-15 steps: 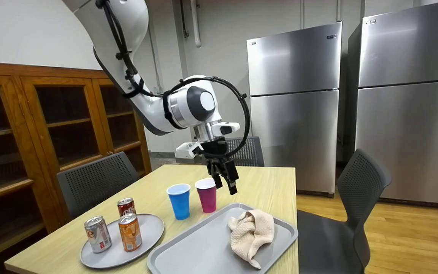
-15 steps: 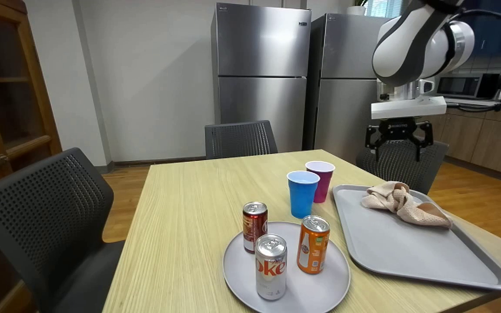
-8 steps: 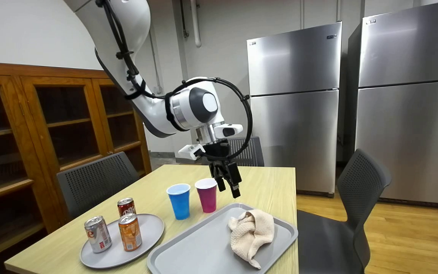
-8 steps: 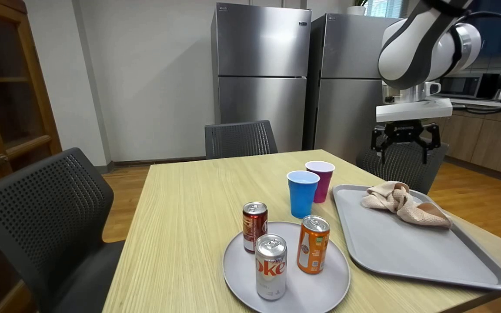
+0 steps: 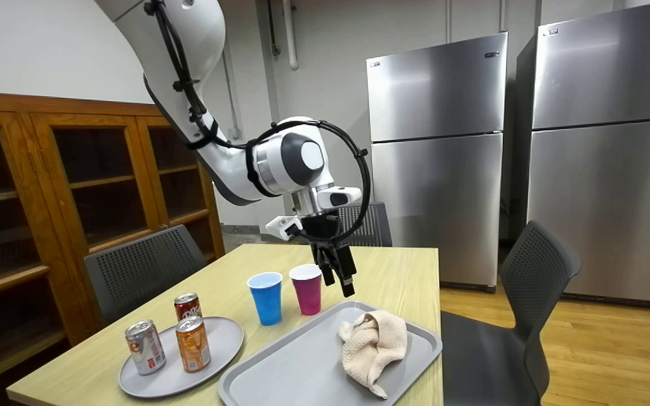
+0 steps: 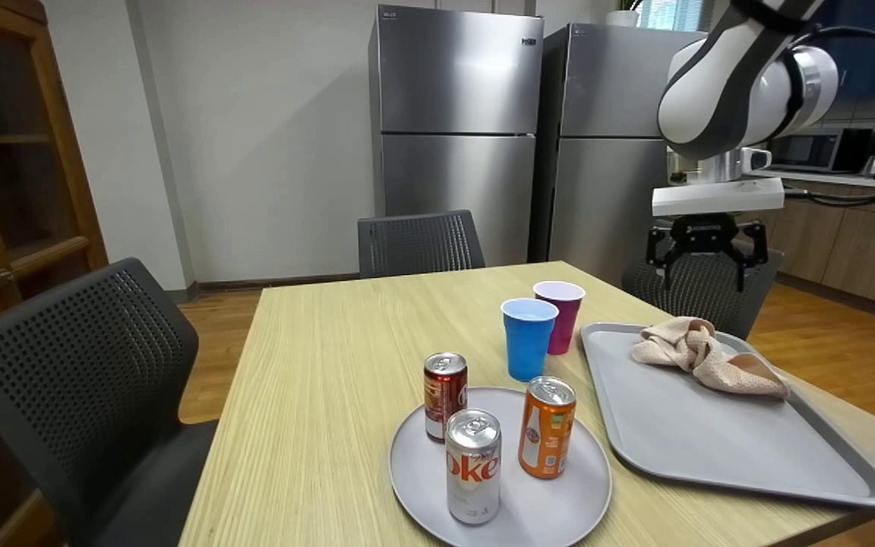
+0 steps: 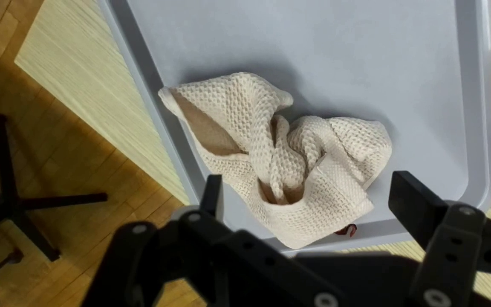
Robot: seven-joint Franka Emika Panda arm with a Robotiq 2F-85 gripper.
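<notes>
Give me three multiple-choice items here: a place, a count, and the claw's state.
1. Where does the beige waffle-weave cloth lie?
A) on the floor
B) on the grey tray
C) on a chair

2. How many soda cans stand on the round plate?
A) two
B) four
C) three

3. What state is the gripper in?
A) open, empty
B) shut on a cup
C) shut, empty

1 B: all three views show it there.
2 C: a dark-red can, an orange can and a Diet Coke can.
3 A: its fingers stand apart, gripping nothing.
</notes>
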